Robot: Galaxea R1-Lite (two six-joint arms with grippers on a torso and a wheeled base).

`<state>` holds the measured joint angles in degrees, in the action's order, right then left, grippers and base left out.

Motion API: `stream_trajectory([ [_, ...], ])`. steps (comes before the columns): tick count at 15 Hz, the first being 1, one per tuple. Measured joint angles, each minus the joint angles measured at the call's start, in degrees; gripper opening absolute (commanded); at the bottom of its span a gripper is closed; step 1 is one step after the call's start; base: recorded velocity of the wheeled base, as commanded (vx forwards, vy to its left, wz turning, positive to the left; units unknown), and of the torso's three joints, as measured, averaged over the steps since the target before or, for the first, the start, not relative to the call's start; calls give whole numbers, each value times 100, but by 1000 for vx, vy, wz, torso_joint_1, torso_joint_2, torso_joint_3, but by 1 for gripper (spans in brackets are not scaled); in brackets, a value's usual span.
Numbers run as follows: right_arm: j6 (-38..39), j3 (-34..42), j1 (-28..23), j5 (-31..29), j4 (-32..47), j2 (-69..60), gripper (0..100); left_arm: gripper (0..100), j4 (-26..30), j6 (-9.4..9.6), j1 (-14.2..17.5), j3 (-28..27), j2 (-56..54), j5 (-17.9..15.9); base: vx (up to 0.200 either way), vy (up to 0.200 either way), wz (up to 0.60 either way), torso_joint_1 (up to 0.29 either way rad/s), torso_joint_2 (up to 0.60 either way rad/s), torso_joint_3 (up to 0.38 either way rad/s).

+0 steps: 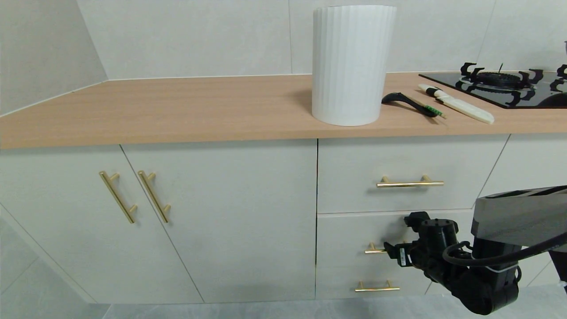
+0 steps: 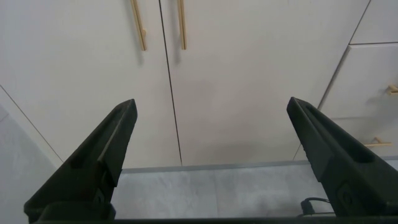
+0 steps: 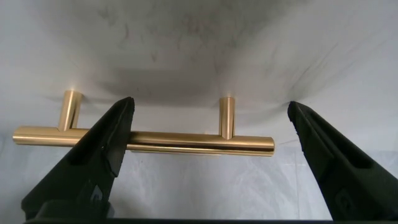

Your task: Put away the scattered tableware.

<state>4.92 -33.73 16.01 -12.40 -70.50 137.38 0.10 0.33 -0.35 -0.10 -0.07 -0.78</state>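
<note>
Claw of right arm (image 3: 209, 109) wide apart, level before middle drawer handle (image 3: 186, 143).

The worktop (image 1: 177, 106) looks like smooth wood. The drawer handle (image 3: 186, 142) is shiny gold metal. The ribbed white holder (image 1: 350, 66) looks matt.

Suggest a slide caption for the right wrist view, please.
Open right tool poised before a brass drawer handle, not yet gripping.
</note>
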Motion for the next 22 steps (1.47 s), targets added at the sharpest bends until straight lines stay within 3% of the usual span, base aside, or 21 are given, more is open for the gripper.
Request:
stream_trajectory([
  [8, -55, 228, -2, 41, 65, -129, 100, 100, 0, 2, 2, 0, 0, 0, 0, 0, 0, 0, 0, 0],
  [11, -235, 510, -2, 160, 480, -524, 100, 100, 0, 2, 0, 0, 0, -1, 0, 0, 0, 0, 0, 0],
  [14, -358, 673, 22, 325, 1565, -1257, 100, 100, 0, 0, 0, 0, 0, 0, 0, 0, 0, 0, 0, 0],
  [18, -393, 573, 227, 617, 3783, -2826, 100, 100, 0, 0, 2, 0, 0, -1, 0, 0, 0, 0, 0, 0],
  [20, -391, 461, 386, 649, 4212, -3532, 100, 100, 0, 0, 2, 0, 0, -1, 0, 0, 0, 0, 0, 0],
  [22, -356, 352, 494, 639, 4155, -3983, 100, 100, 0, 2, 2, 0, 0, -1, 0, 0, 0, 0, 0, 0],
])
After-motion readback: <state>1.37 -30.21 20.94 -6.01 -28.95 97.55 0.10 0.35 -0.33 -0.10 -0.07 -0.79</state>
